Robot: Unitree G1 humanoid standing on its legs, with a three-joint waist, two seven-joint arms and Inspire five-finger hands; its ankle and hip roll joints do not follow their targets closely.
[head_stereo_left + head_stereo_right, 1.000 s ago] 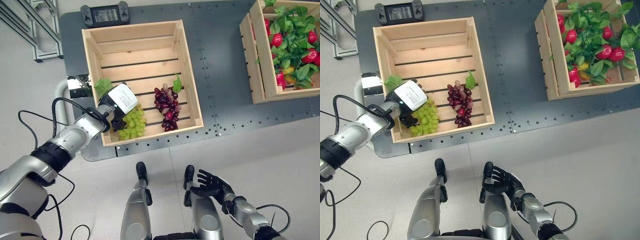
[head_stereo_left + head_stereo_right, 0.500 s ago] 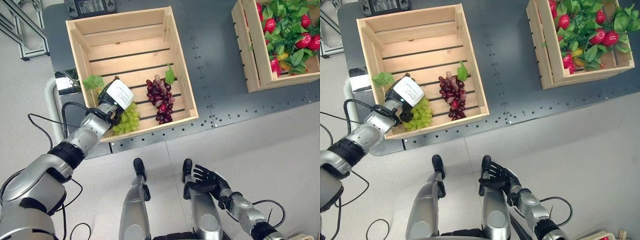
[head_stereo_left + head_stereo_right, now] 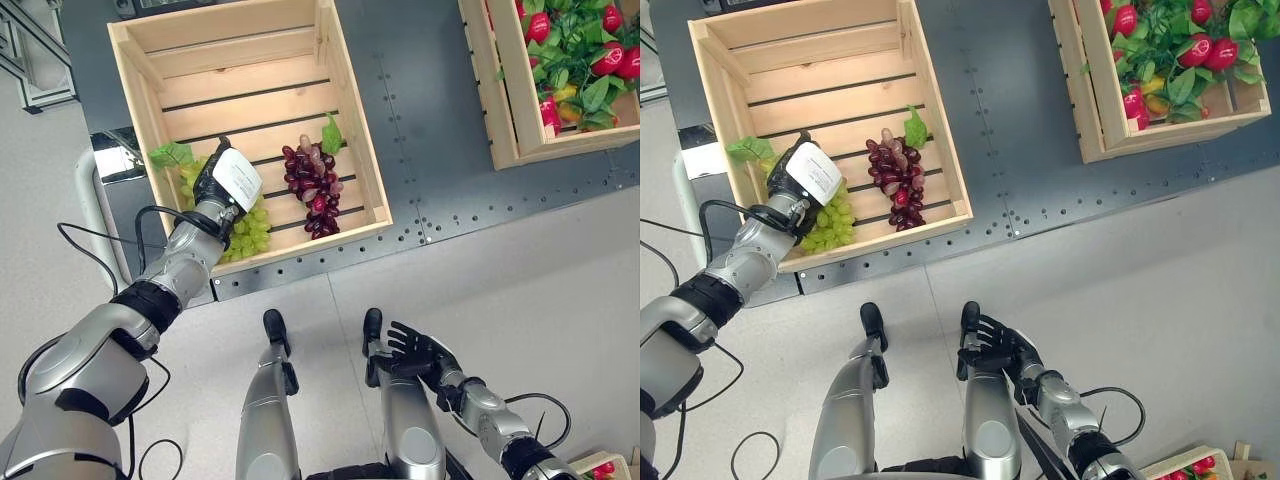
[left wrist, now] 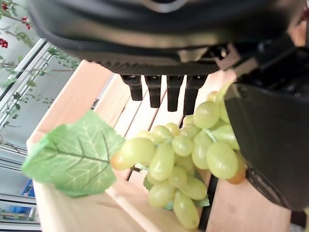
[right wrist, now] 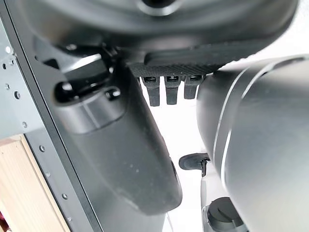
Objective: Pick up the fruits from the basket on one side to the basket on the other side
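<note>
We are about to grasp: our left hand (image 3: 226,182) holds its fingers and thumb open over the green grapes (image 4: 186,162) in the left crate (image 3: 340,120)'s near-left corner. Next we grip them and lift. Our right hand (image 3: 420,352) hangs relaxed, fingers spread.

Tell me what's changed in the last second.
The left hand has pushed further into the crate, now covering the upper part of the green grapes near the leaf. The purple grapes and right hand stayed put; the camera shifted.

head stereo: looking down, shared crate (image 3: 345,110) | wrist cams: close along each hand
</note>
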